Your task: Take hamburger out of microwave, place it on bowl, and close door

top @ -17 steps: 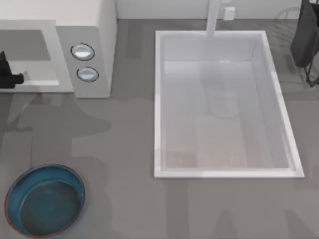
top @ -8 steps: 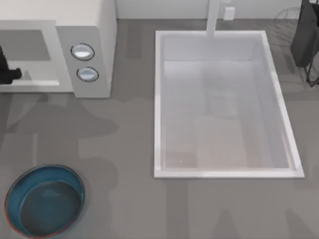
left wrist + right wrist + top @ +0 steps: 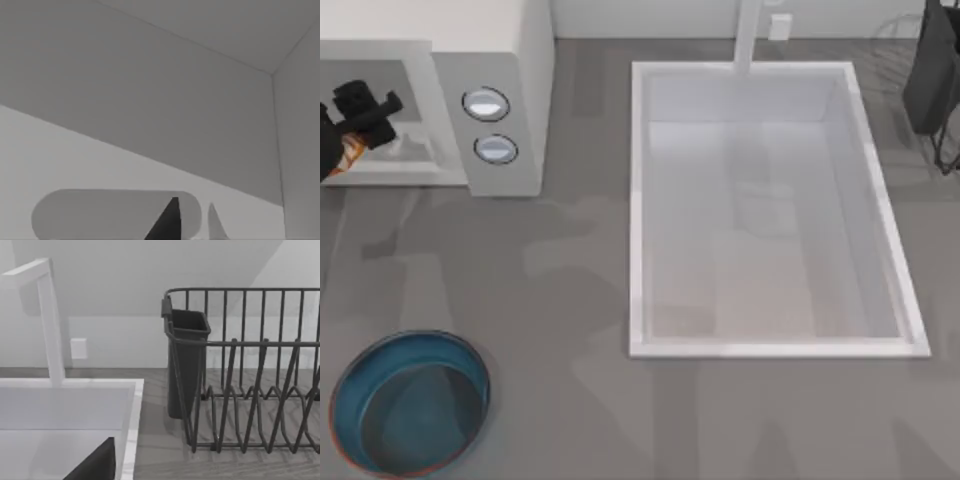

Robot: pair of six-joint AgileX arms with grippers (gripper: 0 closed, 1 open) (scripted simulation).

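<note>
Inside the microwave (image 3: 490,60) mouth, the left hand (image 3: 358,125) grips the hamburger (image 3: 350,152).

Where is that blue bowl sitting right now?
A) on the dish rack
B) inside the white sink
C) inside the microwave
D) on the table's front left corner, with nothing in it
D: in the top view the blue bowl sits on the table at the front left, nothing in it, apart from the microwave and sink.

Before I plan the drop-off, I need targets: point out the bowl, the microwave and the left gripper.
bowl (image 3: 380,362): top view, blue inner wall.
microwave (image 3: 525,60): top view, white top.
left gripper (image 3: 365,105): top view, black fingers at cavity.
</note>
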